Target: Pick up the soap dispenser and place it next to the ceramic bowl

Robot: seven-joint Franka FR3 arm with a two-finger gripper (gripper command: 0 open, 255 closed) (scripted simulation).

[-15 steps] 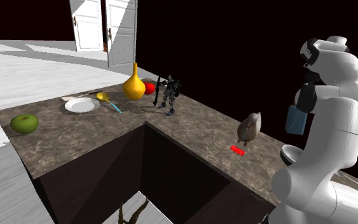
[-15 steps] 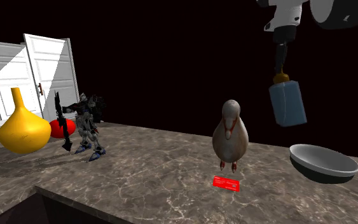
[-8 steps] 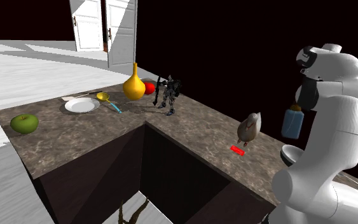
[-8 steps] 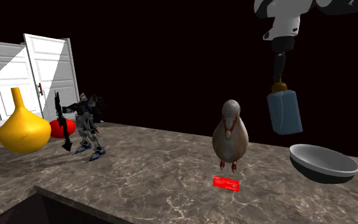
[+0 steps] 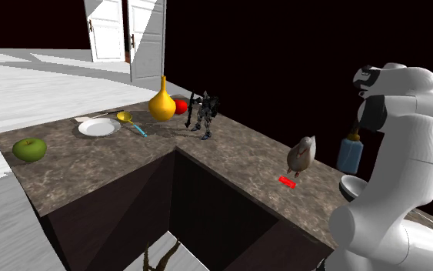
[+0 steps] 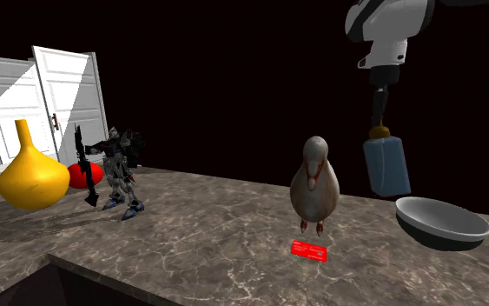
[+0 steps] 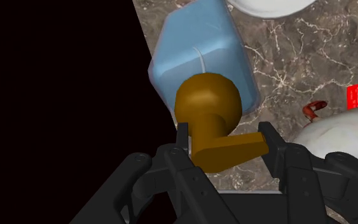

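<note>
over the dark marbled counter (image 6: 208, 228), near the shallow grey bowl (image 6: 442, 222), the black two-finger gripper (image 7: 225, 132) clasps the blue, brown-topped soap dispenser (image 6: 386, 167) in mid-air; pickup looks done, setting down remains.

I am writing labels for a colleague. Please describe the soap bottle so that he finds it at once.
On the dark marbled counter, go to the end with the grey bowl and the bird figure. Between them the black claw holds the soap bottle: it alone there is pale blue, with a brown pump.
</note>
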